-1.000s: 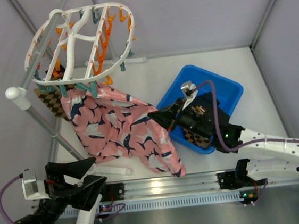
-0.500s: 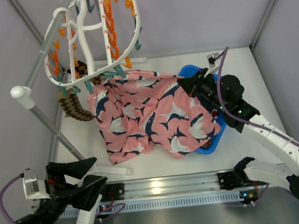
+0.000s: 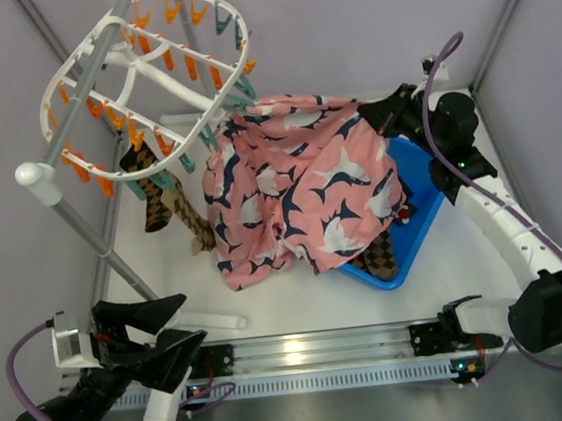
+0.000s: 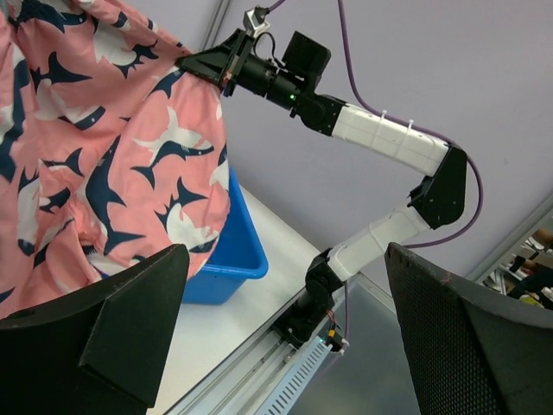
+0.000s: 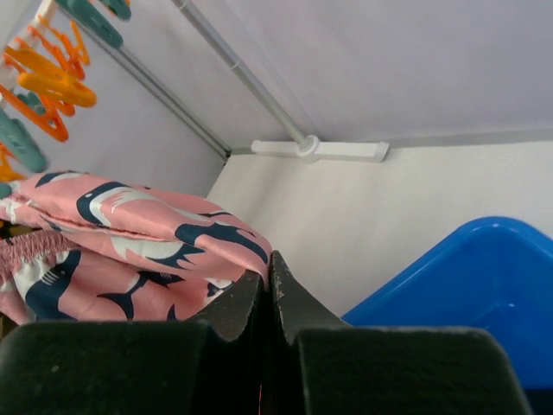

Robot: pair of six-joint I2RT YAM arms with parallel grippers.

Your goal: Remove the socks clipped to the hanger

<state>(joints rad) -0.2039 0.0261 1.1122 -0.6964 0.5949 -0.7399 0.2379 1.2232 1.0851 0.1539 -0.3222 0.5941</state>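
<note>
Now: right arm [image 3: 502,212] reaches up and across the back of the counter [image 3: 479,275]. Right jaws are clenched on the far right edge of the pink cloth [image 3: 303,183]. In the right wrist view the fingers [image 5: 233,303] are pressed together with the pink hem caught at their tips.

Cloth is lifted and spread wide between the right jaws and the hanger [image 3: 146,69]. Its lower part drapes over the left half of the blue bin [image 3: 427,210]. Its top left corner sits right at the teal clips [image 3: 205,138] on the hanger's near rim; cannot tell whether a clip grips it.

Hanger: upper left, tilted, hung high beside the grey pole [image 3: 71,217]. Orange clips [image 5: 47,86] line its bars.

Checkered socks [image 3: 164,195] hang from the hanger's near rim, just left of the cloth. Another checkered sock [image 3: 382,258] lies in the bin's near corner, partly under the cloth.

Left arm [image 3: 126,358] sits low at the counter's near left edge, well apart from the hanger. Left jaws are released, spread wide, with nothing between them. The left wrist view looks through that gap at cloth, bin and right arm.
</note>
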